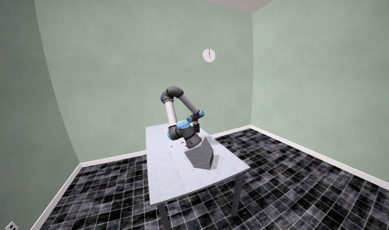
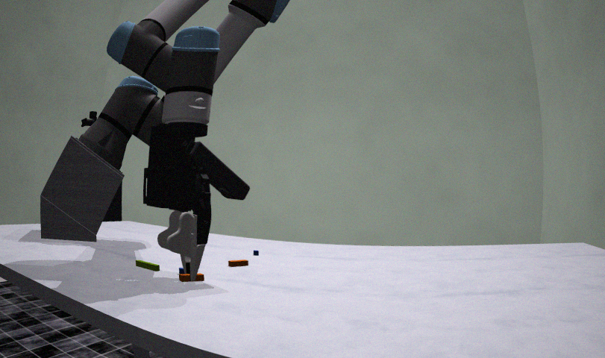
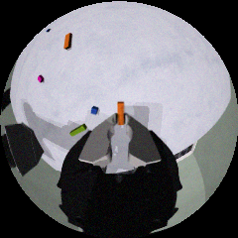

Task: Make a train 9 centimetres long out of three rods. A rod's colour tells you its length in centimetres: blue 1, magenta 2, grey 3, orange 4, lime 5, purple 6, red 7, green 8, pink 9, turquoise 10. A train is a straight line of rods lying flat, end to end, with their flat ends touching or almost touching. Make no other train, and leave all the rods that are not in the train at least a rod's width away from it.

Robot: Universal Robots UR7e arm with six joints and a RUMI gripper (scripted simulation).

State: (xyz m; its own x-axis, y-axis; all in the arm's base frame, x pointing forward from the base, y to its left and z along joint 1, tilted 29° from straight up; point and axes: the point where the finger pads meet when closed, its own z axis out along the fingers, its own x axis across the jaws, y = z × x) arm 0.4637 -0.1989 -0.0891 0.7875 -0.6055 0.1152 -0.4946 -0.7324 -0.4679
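Note:
My gripper (image 2: 190, 271) (image 3: 120, 114) is down at the table top, shut on an orange rod (image 2: 199, 277) (image 3: 120, 110) that lies flat on the table (image 2: 385, 301) (image 1: 167, 176). A small blue rod (image 2: 181, 270) (image 3: 94, 110) lies just behind and left of it, and a lime rod (image 2: 147, 265) (image 3: 78, 130) lies further left. A second orange rod (image 2: 238, 262) (image 3: 67, 41) (image 1: 182, 142) lies apart to the right. Another blue rod (image 2: 255, 253) (image 3: 48, 30) (image 1: 170, 146) lies beyond it. A magenta rod (image 3: 41, 78) (image 1: 185, 145) shows in the wrist view and the top view.
The robot's grey base block (image 2: 78, 195) (image 1: 200, 155) stands on the table behind and left of the rods. The table's near edge (image 2: 118, 330) runs close in front of the gripper.

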